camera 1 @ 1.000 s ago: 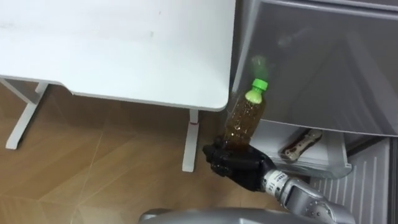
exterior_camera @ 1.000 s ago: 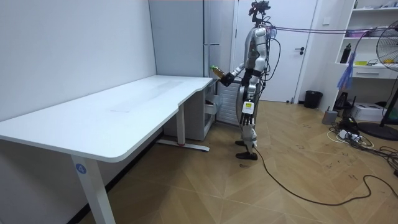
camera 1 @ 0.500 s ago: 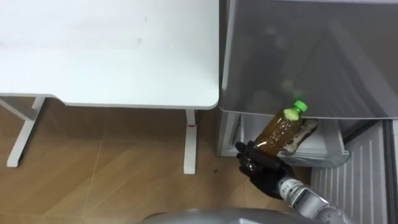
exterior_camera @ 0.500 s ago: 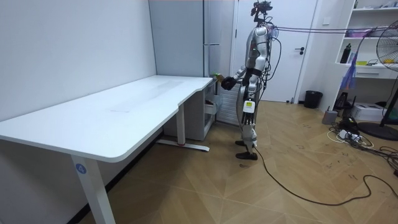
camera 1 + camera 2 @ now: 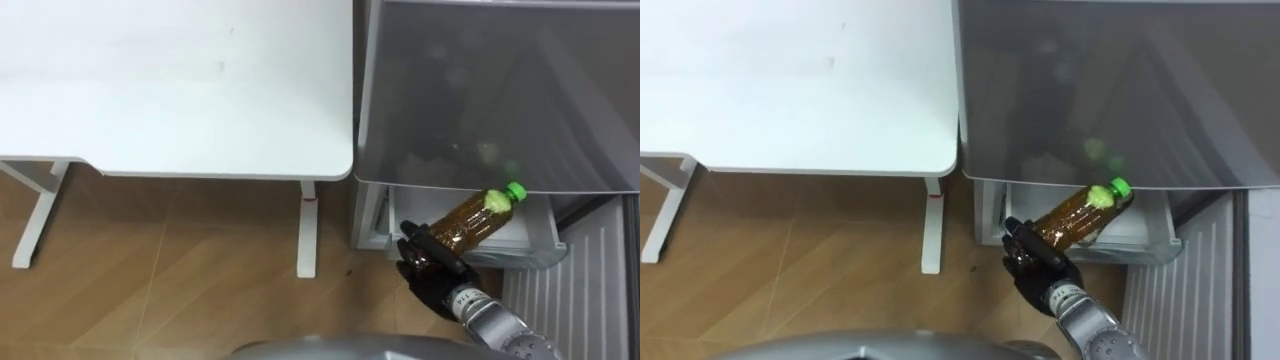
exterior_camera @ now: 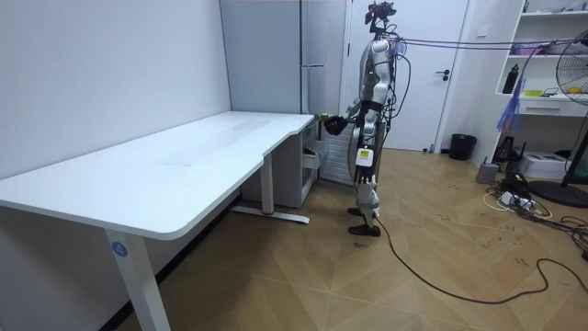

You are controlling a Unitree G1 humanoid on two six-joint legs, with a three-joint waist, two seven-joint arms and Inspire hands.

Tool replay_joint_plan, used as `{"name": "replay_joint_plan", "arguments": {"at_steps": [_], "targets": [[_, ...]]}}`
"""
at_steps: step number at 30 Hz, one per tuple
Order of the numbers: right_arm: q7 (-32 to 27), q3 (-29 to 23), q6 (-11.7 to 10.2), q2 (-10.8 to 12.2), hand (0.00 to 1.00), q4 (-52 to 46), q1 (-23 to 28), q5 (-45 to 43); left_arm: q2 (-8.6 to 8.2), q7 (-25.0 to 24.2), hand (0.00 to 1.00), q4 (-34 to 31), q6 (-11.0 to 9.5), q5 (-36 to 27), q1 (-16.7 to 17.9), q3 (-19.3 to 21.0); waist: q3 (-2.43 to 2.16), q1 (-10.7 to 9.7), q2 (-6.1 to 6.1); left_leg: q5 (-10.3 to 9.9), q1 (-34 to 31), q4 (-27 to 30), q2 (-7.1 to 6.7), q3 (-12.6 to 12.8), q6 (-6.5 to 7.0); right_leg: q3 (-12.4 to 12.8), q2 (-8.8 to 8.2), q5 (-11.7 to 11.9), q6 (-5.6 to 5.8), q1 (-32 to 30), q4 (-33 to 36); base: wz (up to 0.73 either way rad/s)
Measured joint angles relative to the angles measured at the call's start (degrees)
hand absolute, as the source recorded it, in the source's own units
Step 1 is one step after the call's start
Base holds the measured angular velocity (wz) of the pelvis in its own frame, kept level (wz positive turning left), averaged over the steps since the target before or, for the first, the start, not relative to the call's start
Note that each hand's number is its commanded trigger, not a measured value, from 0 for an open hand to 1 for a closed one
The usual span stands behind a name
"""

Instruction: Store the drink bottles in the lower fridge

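Bottle: a clear bottle [image 5: 468, 221] of brown drink, held by its lower end in the right hand [image 5: 430, 274].
Long axis: slanted, closer to lying than upright; it runs from the base in the palm, low and to the robot's left, up to the neck at the robot's right.
Pointing: the green cap [image 5: 514, 190] leads, away from the hand and toward the fridge [image 5: 500, 90].
Cap position: beyond the fingertips, just under the lower edge of the grey upper door [image 5: 1110, 80] and over the open lower drawer [image 5: 538, 247].
Hand: the dark fingers are curled round the bottle's base and lower body in a firm grasp; the wrist comes in from the lower right.
Drawer: white, pulled out below the grey door; it lies just ahead of the hand and beneath the bottle's upper half.
Table: the white table [image 5: 180, 90] is well to the left of the hand, its edge beside the fridge; its leg [image 5: 306, 228] is nearer, also left.
Floor: wood floor [image 5: 150, 290] below and left of the hand.
Stance: in the room view the robot stands upright at the fridge by the table's far end, its right hand [image 6: 336, 122] stretched forward.
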Motion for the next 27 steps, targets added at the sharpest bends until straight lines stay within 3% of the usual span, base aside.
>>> {"name": "replay_joint_plan", "arguments": {"at_steps": [17,27], "targets": [[-1.19,-2.28,-0.76,-0.06,1.00,1.20,0.00,9.43,-0.31,-0.32,0.00,-1.13,-0.14,-0.03,0.67,0.67,0.03,0.25,-0.45,0.00,-0.03,0.15,-0.02,0.07,0.00,0.07,-0.02,-0.10,0.04,-0.72,0.17,0.00],[-1.20,-5.20,-2.88,0.04,1.00,2.66,-0.31,17.24,-0.30,-0.64,0.00,-4.09,-1.74,-0.03,2.93,2.08,0.01,0.30,-0.67,0.00,-0.07,0.44,-0.04,0.11,0.00,0.11,-0.10,-0.12,0.05,-0.65,0.08,0.00]]}}
